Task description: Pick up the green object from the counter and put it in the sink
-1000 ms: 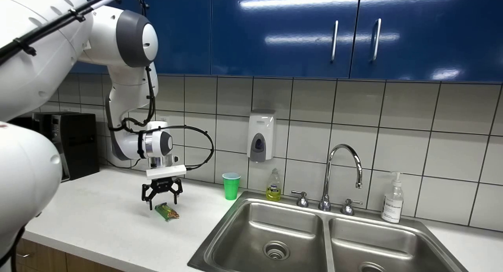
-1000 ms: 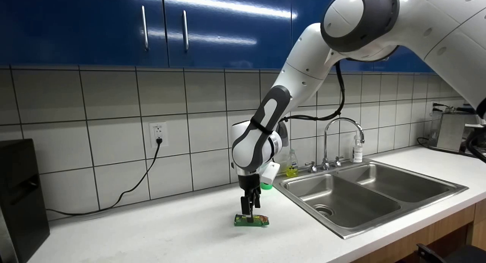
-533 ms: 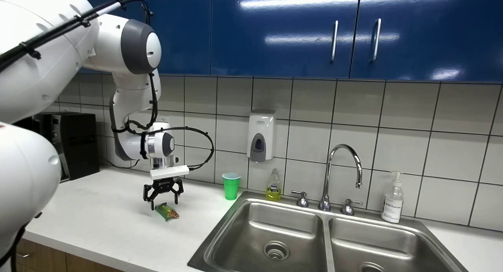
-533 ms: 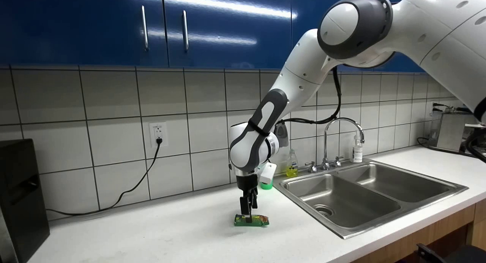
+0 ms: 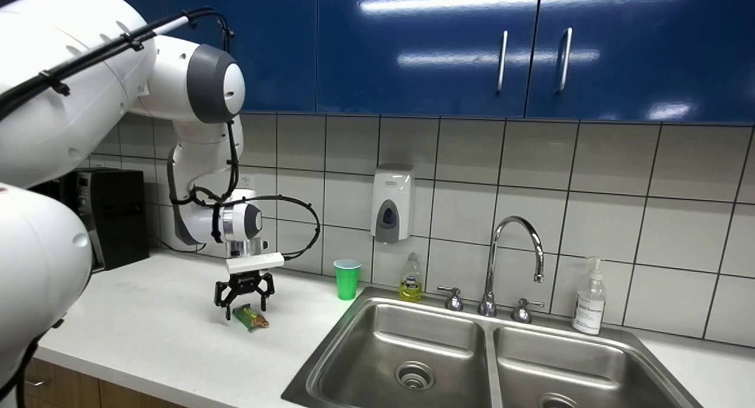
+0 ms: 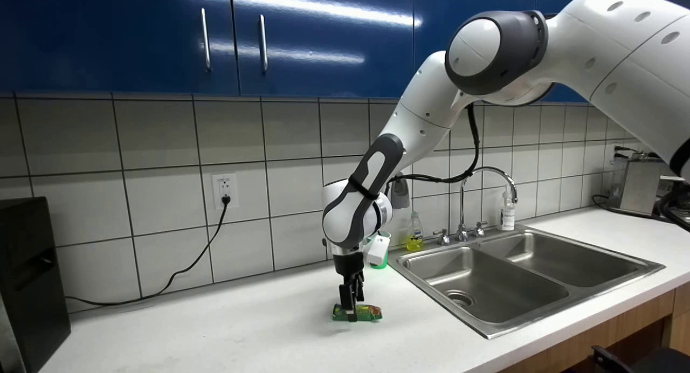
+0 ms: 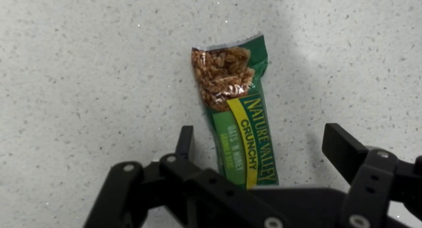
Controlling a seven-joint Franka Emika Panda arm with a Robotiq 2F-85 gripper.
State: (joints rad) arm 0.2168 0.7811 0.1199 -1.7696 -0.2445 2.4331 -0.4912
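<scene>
The green object is a flat green wrapped bar with a yellow stripe and a brown granola picture. It lies on the white counter (image 5: 159, 331) in both exterior views (image 5: 252, 318) (image 6: 369, 312) and mid-frame in the wrist view (image 7: 244, 132). My gripper (image 5: 246, 311) is open, low over the bar, pointing down; an exterior view (image 6: 356, 309) shows one finger in front of the bar. In the wrist view (image 7: 260, 139) the fingers stand apart on either side of it, with gaps. The bar's near end is hidden behind the gripper. The steel double-basin sink (image 5: 330, 349) is right of the bar.
A green cup (image 5: 347, 281) stands between the bar and the wall, near the sink corner. A yellow dish soap bottle (image 5: 411, 281), curved faucet (image 5: 491, 272) and pump bottle (image 5: 590, 308) line the sink's back. A black appliance (image 6: 32, 287) stands at the counter's far end.
My gripper has come down a little toward the bar, and the arm's elbow has dropped. The fingers have stayed open. The bar has not moved.
</scene>
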